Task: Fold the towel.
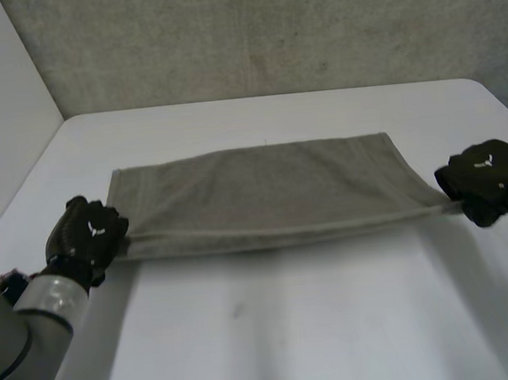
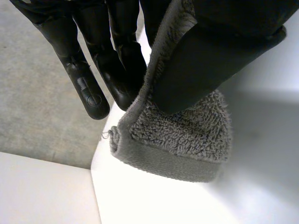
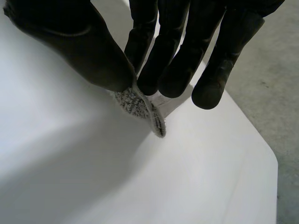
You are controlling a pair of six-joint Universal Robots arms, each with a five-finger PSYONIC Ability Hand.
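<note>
Towel [image 1: 254, 194] stretched taut, long axis L-to-R across worktop [image 1: 293, 329]; left hand [image 1: 87, 236] pinching near-left corner, right hand [image 1: 489, 178] pinching near-right; far edge lies straight ahead of both, so fold prob. goes fwd.

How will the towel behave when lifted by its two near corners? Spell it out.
Likely floppy: a corner of the towel curls limply past the pinch of the left hand. Probably not slippery: its looped pile looks grippy. Probably light for its size, since the right hand holds its corner with just a fingertip pinch.
</note>
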